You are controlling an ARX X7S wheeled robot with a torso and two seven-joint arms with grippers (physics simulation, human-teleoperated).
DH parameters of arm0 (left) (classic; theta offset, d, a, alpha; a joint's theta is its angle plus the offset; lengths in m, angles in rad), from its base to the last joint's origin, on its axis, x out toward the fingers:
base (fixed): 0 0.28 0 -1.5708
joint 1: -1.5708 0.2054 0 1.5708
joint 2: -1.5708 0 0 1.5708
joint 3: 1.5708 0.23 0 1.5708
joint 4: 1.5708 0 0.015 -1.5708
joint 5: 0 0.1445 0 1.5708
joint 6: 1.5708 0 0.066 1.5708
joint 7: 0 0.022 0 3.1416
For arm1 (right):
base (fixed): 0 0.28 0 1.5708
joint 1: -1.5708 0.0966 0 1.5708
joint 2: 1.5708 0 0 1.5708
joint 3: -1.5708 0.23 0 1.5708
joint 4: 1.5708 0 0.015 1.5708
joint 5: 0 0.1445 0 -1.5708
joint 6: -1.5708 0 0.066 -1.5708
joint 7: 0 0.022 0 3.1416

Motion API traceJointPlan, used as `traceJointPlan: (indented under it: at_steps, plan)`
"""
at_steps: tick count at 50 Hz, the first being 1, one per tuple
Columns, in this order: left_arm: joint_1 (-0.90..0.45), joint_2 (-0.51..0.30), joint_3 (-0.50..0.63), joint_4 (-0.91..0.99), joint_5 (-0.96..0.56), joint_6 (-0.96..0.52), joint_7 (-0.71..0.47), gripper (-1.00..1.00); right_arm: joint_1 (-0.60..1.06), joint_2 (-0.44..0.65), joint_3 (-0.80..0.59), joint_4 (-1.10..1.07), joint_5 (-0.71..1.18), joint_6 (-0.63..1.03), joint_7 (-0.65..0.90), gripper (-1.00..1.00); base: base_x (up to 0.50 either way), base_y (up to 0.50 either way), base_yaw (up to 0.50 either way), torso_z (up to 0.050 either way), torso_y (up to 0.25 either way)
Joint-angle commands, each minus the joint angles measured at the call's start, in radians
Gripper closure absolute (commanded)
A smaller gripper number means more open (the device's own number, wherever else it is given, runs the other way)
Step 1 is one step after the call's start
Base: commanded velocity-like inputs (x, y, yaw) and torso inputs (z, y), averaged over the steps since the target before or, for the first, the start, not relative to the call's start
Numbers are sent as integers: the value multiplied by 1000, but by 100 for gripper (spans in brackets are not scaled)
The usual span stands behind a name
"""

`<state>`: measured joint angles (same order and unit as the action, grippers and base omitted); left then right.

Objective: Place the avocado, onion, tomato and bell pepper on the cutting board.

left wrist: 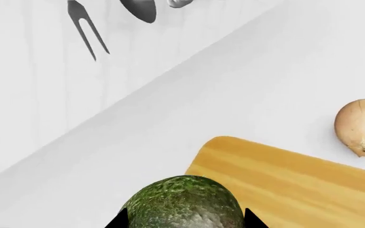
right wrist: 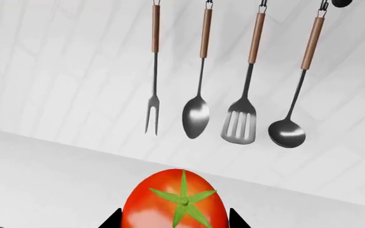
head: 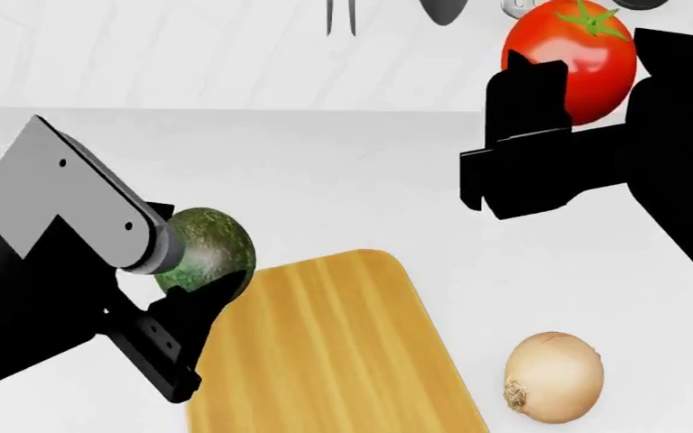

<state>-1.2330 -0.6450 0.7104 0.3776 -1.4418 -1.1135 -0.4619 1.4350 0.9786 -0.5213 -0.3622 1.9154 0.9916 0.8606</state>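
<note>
Two grippers are loaded, one fruit each. Left gripper (head: 196,298): jaws clamped on the avocado (head: 206,250), black fingertips showing on either side of it in the left wrist view. The avocado (left wrist: 184,202) hangs above the white counter (head: 322,171), at the far left corner of the cutting board (head: 322,352) — over the edge rather than the middle, as seen from the head view.

Right gripper (head: 594,86): jaws clamped on the tomato (head: 569,59), held high over the counter on the right, well apart from the board. Green calyx faces up; in the right wrist view the tomato (right wrist: 176,202) sits between two dark fingertips.

Onion (head: 552,375) rests on the counter just beside the board's right long edge, not touching it, root tuft turned toward the board. Left wrist view shows the same onion (left wrist: 362,126) off the board (left wrist: 284,180).

Board surface is bare of produce. Bell pepper — not visible in any view.

Wall behind: four utensils hanging on hooks, wooden handles — a fork (right wrist: 153,71), spoon (right wrist: 197,95), slotted turner (right wrist: 241,114), ladle (right wrist: 289,123).
</note>
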Motion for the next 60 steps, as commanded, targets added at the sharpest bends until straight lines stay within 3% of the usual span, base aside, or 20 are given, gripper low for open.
traceJointPlan:
  at_steps: [1,33,44,45,54,60]
  plan:
    - [28,12,29,-8,55,27,18,100,7,-5,1,2,-22,13,-13,100,0,0,0,0,0]
    - [82,52,103,-13,136,60,63,100,-26,16,10,-19,-19,-11,-16,100,0,0,0,0,1]
    - [67,37,89,13,89,35,16,100,-11,12,9,-17,-12,-8,-10,100,0,0,0,0,1]
    - [66,37,85,14,79,33,9,-100,-10,11,9,-16,-13,-8,-11,100,0,0,0,0,0]
    - [46,33,58,51,17,24,-38,-100,-7,9,6,-16,-13,-8,-7,100,0,0,0,0,0]
    - [9,16,15,98,-117,10,-132,-100,3,14,7,-17,-2,-5,0,100,0,0,0,0,0]
